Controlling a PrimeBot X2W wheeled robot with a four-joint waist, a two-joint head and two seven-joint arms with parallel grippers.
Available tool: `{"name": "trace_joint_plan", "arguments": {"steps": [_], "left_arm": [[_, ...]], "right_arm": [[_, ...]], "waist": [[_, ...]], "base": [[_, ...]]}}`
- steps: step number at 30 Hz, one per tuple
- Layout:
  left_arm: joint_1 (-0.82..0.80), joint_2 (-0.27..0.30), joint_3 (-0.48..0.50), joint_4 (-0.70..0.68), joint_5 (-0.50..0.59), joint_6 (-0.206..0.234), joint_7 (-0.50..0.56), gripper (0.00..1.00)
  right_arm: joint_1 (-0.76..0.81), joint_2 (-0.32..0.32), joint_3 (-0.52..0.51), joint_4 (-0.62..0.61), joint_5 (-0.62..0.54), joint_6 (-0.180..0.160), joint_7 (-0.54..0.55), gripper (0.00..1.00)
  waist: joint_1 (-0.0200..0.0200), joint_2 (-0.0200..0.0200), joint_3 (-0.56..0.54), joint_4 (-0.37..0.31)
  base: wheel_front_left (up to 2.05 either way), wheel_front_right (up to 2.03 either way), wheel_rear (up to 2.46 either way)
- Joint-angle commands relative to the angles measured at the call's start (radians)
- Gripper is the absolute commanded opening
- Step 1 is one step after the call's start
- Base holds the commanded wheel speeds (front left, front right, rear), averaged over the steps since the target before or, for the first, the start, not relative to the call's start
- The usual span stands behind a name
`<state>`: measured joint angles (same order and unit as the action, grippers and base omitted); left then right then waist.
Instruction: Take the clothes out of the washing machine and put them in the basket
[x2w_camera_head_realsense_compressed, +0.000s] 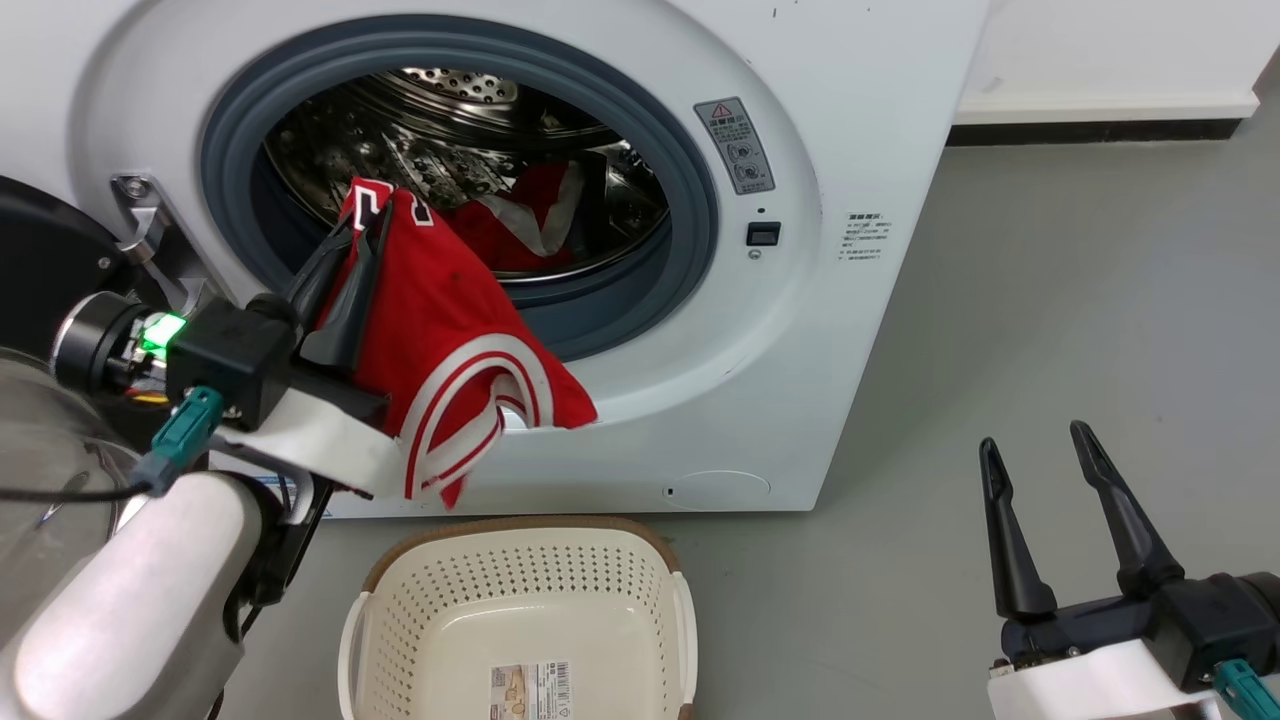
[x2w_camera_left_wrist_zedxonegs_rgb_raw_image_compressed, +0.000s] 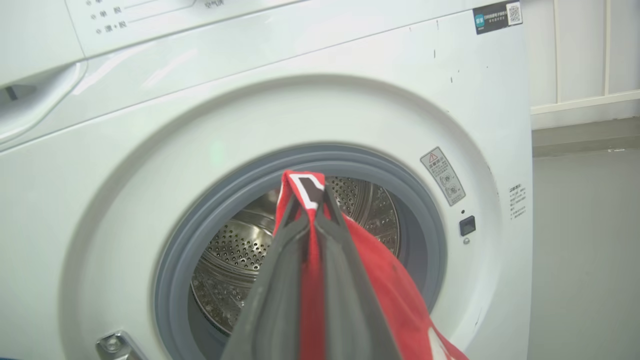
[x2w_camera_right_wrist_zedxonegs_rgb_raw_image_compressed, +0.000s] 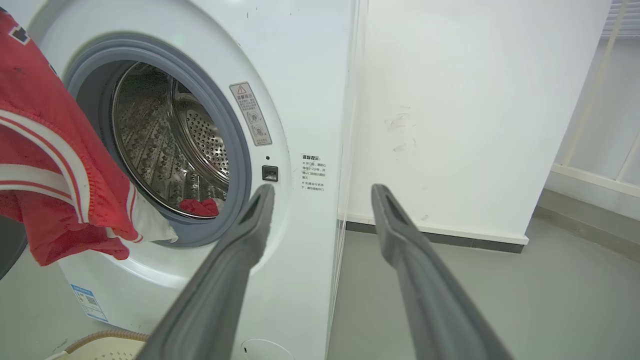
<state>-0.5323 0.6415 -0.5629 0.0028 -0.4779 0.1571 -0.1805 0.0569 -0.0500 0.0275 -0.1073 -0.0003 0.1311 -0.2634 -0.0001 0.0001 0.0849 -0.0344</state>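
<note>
Jaws of the left gripper (x2w_camera_head_realsense_compressed: 365, 218) clamp a red jersey (x2w_camera_head_realsense_compressed: 450, 330) hanging from the washing machine (x2w_camera_head_realsense_compressed: 860, 150) mouth, just beyond the near basket (x2w_camera_head_realsense_compressed: 520, 580). Another red garment (x2w_camera_head_realsense_compressed: 515, 225) lies in the drum (x2w_camera_head_realsense_compressed: 450, 110). The right gripper (x2w_camera_head_realsense_compressed: 1035, 440), near right, has jaws wide.

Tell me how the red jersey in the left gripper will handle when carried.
Likely floppy: the red jersey hangs in folds from the left gripper, so it should sag and swing. Probably light, since a narrow fingertip pinch holds it up. Its trailing hem might snag the washing machine's grey rim.
</note>
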Motion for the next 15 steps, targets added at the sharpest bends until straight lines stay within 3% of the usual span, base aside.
{"name": "trace_joint_plan", "arguments": {"steps": [1, 9, 15], "left_arm": [[0.017, 0.014, 0.009, -0.036, 0.009, 0.017, 0.006, 0.0], [0.098, 0.085, 0.03, -0.251, 0.021, 0.086, 0.062, 0.0], [0.159, 0.092, 0.004, -0.309, 0.011, 0.1, 0.085, 0.0]], "right_arm": [[0.015, -0.001, -0.002, 0.003, -0.003, -0.001, -0.002, 1.0], [0.028, -0.001, -0.006, 0.007, -0.002, -0.001, -0.002, 1.0], [0.028, -0.001, -0.007, 0.006, -0.002, -0.001, -0.002, 1.0]], "waist": [[0.0001, -0.0001, -0.006, 0.007], [0.0001, -0.0001, -0.014, 0.027], [0.0001, -0.0001, -0.006, 0.042]], "base": [[0.0, 0.0, 0.0], [0.0, 0.0, 0.0], [0.0, 0.0, 0.0]]}}
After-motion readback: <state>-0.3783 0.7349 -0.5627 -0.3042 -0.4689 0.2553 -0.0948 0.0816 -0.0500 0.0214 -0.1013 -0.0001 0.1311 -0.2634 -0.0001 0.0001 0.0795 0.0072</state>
